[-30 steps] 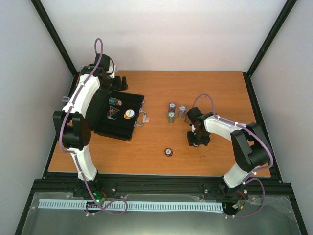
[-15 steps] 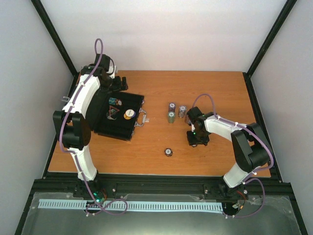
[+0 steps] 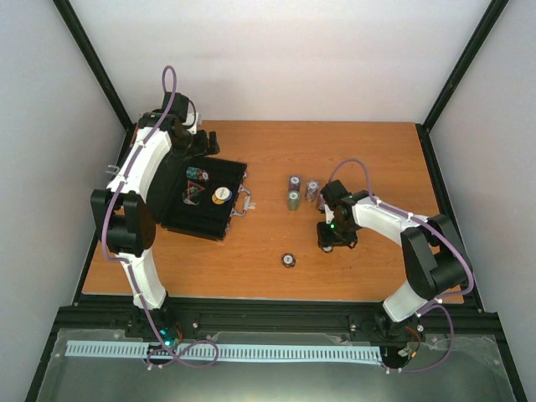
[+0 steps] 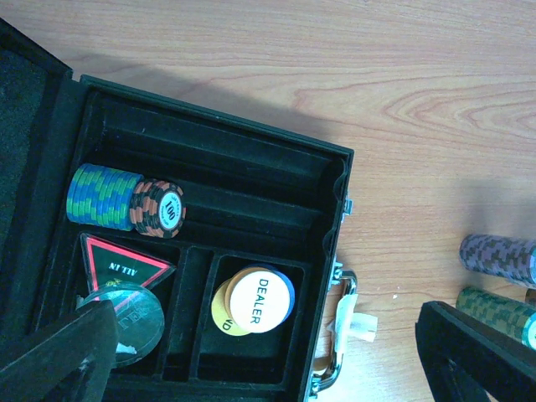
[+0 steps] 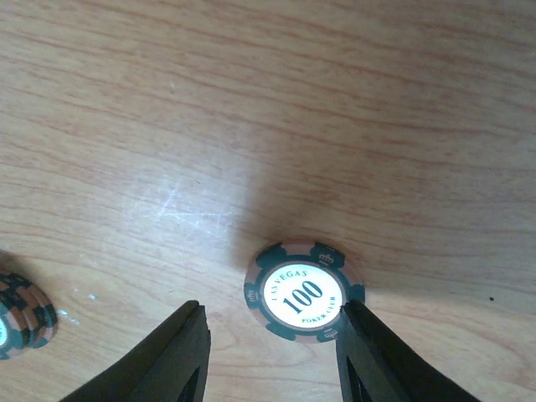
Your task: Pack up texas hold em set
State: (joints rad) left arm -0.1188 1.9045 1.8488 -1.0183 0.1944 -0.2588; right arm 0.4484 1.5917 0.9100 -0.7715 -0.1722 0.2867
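Left gripper (image 3: pixel 203 144) at upper left of the top view, jaws spread wide, holding nothing, hanging over the black case (image 3: pixel 205 201). Case lies open, left of centre on the table (image 3: pixel 368 151). Inside it, seen from the left wrist: a blue-green and red chip stack (image 4: pixel 126 201) on its side, a triangular token (image 4: pixel 126 264) below it, dealer discs (image 4: pixel 255 300) in the next compartment.

Centre: loose chip stacks (image 3: pixel 294 191) standing; a lone stack (image 3: pixel 288 260) nearer the bottom.

Right of centre: right gripper (image 3: pixel 335 243), jaws half-narrowed, straddling a flat "100" chip (image 5: pixel 305 291). One finger is at its edge, the other apart. Nothing gripped.
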